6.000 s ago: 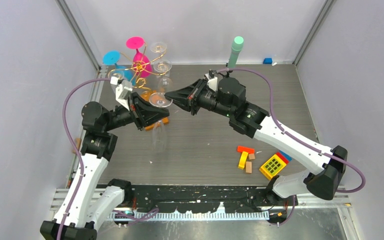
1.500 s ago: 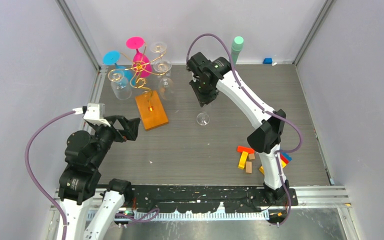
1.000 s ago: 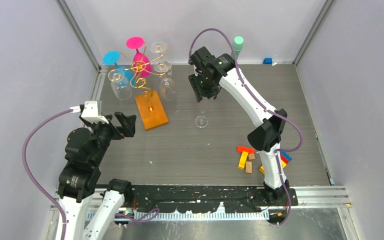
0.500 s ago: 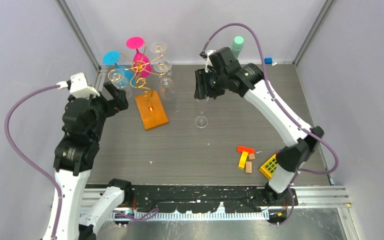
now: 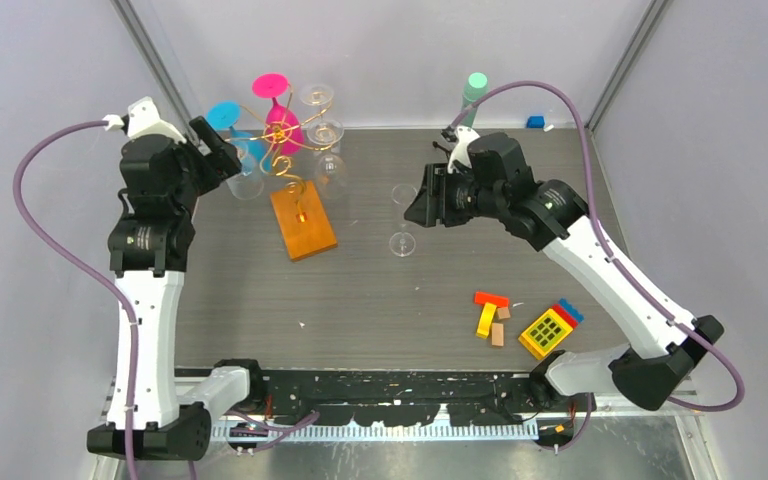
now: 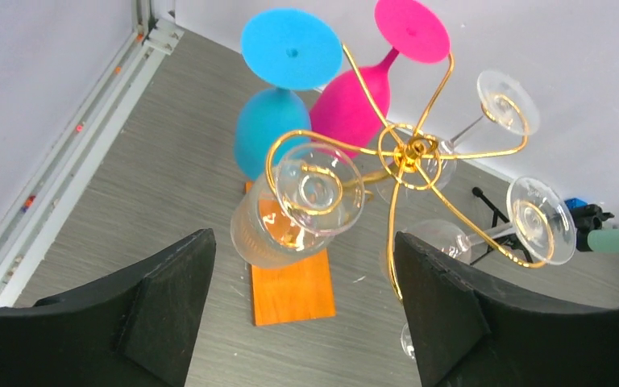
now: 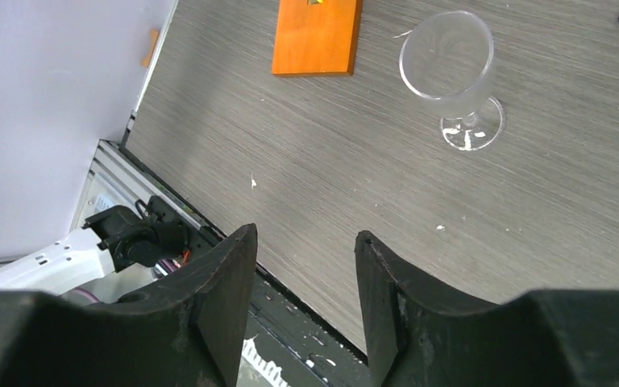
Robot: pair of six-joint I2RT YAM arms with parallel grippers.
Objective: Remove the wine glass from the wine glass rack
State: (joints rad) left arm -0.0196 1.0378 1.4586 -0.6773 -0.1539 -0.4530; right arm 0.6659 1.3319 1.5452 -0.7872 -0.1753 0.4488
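The wine glass rack [image 6: 409, 151] is gold wire on an orange base [image 6: 290, 282] [image 5: 303, 222] at the back left. Hanging on it upside down are a blue glass [image 6: 278, 129], a pink glass [image 6: 355, 97] and clear glasses [image 6: 318, 189]. My left gripper [image 6: 302, 314] [image 5: 218, 150] is open, raised beside the rack's left side and holding nothing. One clear wine glass [image 5: 403, 215] [image 7: 451, 72] stands upright on the table, apart from the rack. My right gripper [image 5: 418, 208] [image 7: 305, 235] is open just right of that glass, empty.
A mint-green cylinder [image 5: 474, 95] on a black tripod stands at the back. Coloured blocks [image 5: 490, 315] and a yellow toy [image 5: 547, 330] lie at the front right. A small blue piece [image 5: 535, 122] sits in the back right corner. Walls close in on both sides.
My left arm rose and swung back to the rack's left side. My right gripper drew away from above the standing glass to its right; the glass stayed put.
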